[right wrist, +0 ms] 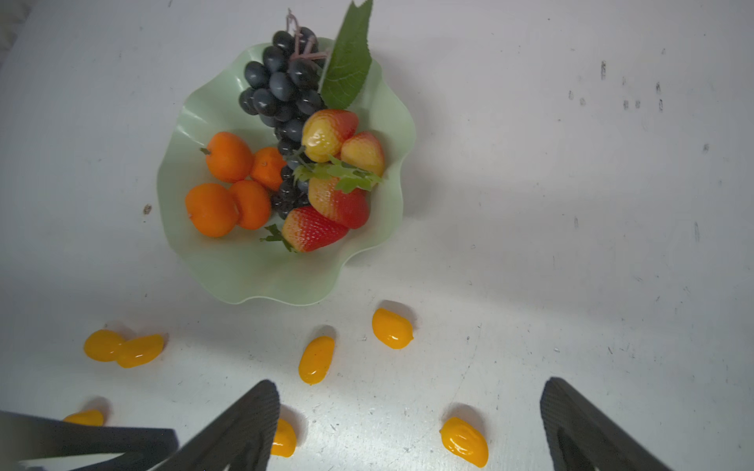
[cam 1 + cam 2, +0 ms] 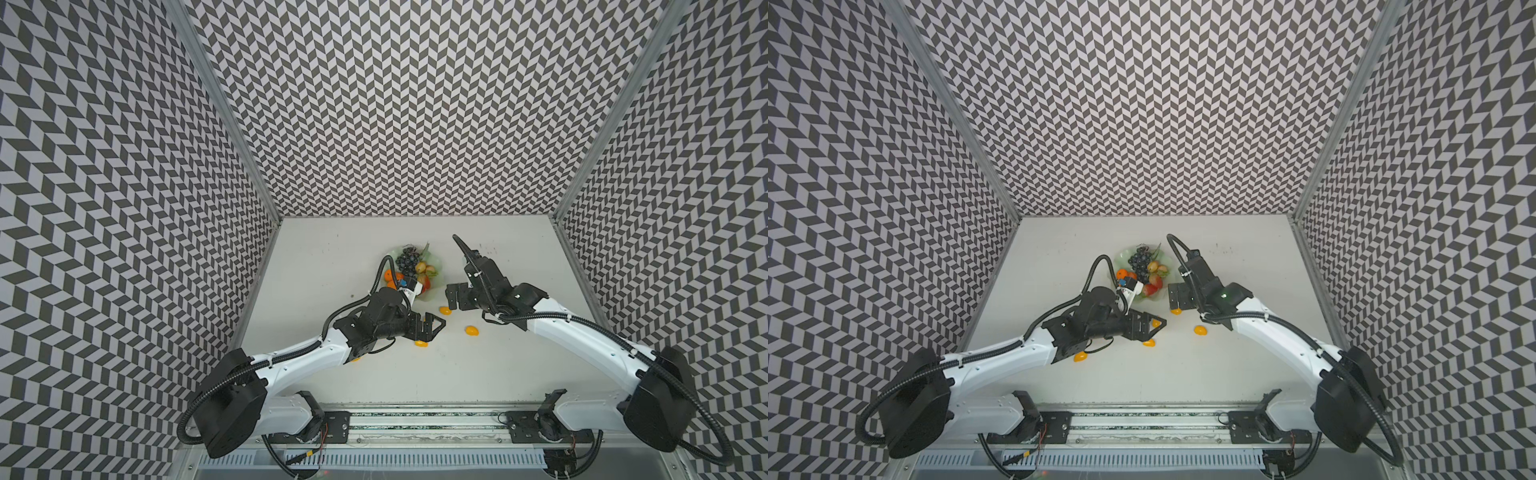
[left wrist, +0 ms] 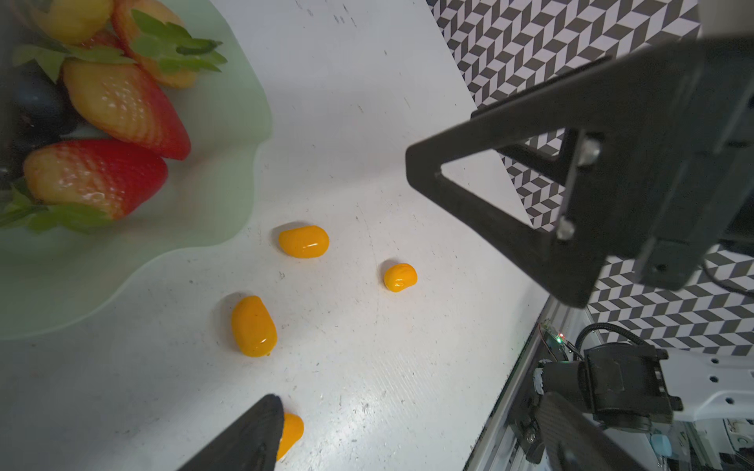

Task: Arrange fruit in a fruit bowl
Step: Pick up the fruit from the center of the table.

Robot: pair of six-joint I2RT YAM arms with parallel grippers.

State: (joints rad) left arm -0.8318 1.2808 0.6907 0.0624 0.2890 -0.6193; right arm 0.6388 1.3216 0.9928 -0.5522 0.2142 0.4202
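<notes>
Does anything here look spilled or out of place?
Yes. Several yellow kumquats lie scattered on the table, outside the bowl. The tangerines, strawberries and grapes all sit in the bowl, so the kumquats look like strays. Nothing looks damaged.

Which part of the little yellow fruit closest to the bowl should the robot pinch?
Pinch the kumquat across its narrow middle, coming straight down from above. It lies on its side on the table, egg-shaped, so its rounded ends would likely slip. The fruit bowl rim is close, so sideways looks cramped.
</notes>
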